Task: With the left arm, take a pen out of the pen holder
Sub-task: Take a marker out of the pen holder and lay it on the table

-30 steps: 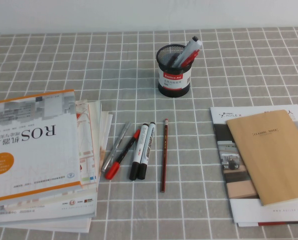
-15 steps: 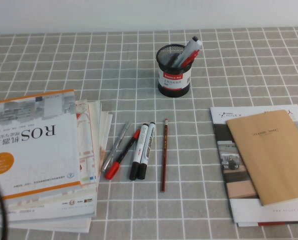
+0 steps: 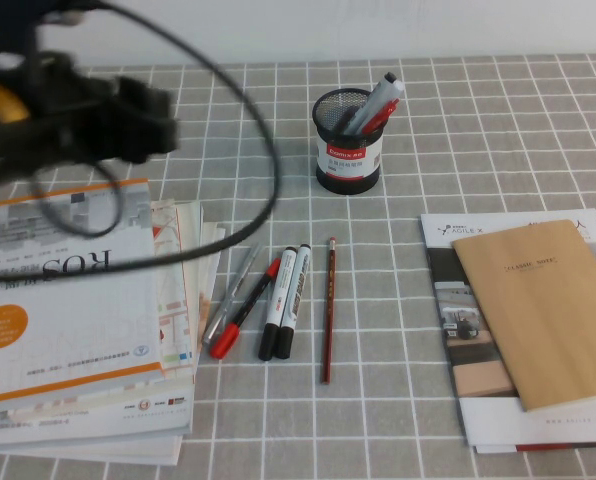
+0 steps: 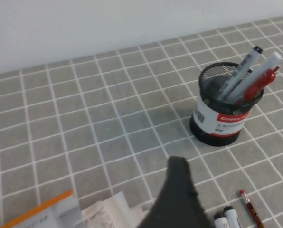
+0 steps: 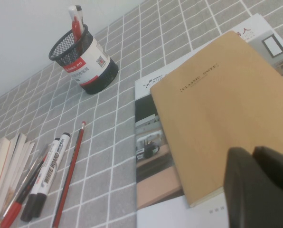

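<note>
Hovering over the far-left counter (image 3: 498, 130), just beyond the book stack (image 3: 68, 310), the L claw (image 3: 153, 122) shows as a dark blur w/ cable loops trailing across the books. Released or clenched: cannot tell.

Book stack: near left, lying flat, top cover white/orange.

Just right of the stack, loose on the counter and approx. parallel, running far-to-near:
- silver pen (image 3: 233, 292)
- red pen (image 3: 244, 310)
- two markers (image 3: 284, 300), side by side
- red pencil (image 3: 329, 310), slightly apart from the markers

Pen holder (image 3: 348, 150): black mesh cup w/ red/white label, upright, far centre, well apart from the L claw. Pens (image 3: 378, 100) stand inside it, leaning right, tops above the rim.

Near right: tan notebook (image 3: 543, 310) lying on a brochure (image 3: 448, 300).

R claw (image 5: 253, 153): seen in the R wrist view only, above the notebook's near edge, clenched on nothing.
</note>
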`<state>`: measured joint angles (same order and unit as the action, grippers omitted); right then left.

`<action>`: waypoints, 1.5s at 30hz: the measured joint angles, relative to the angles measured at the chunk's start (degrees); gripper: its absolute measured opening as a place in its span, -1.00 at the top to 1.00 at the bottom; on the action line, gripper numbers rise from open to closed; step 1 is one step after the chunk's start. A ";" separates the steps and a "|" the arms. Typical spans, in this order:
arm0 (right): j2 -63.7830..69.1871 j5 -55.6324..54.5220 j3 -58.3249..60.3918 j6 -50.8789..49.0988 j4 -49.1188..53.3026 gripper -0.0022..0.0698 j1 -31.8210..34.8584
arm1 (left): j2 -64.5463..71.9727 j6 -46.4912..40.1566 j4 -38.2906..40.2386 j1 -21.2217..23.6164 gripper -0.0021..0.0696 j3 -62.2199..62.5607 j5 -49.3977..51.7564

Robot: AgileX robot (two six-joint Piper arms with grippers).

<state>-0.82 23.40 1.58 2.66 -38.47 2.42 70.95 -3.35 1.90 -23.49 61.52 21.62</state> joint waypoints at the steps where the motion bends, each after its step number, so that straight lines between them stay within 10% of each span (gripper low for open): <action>1: 0.00 0.00 0.00 0.00 0.00 0.97 0.00 | 2.44 -0.67 0.00 -1.00 -0.29 1.93 0.00; 7: 0.00 0.00 0.00 0.00 0.00 0.97 0.00 | 14.63 -6.88 0.00 -6.48 -0.59 11.97 -0.66; 25: 0.00 0.00 0.00 0.00 0.00 0.97 0.00 | 37.93 -12.52 -5.86 -16.18 -0.61 21.36 -28.34; 45: 0.00 0.00 0.00 0.00 0.00 0.97 0.00 | 51.22 -12.65 -7.05 -16.80 -0.61 29.90 -36.84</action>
<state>-0.82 23.40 1.58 2.66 -38.47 2.42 122.17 -15.99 -5.16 -40.28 91.42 -15.22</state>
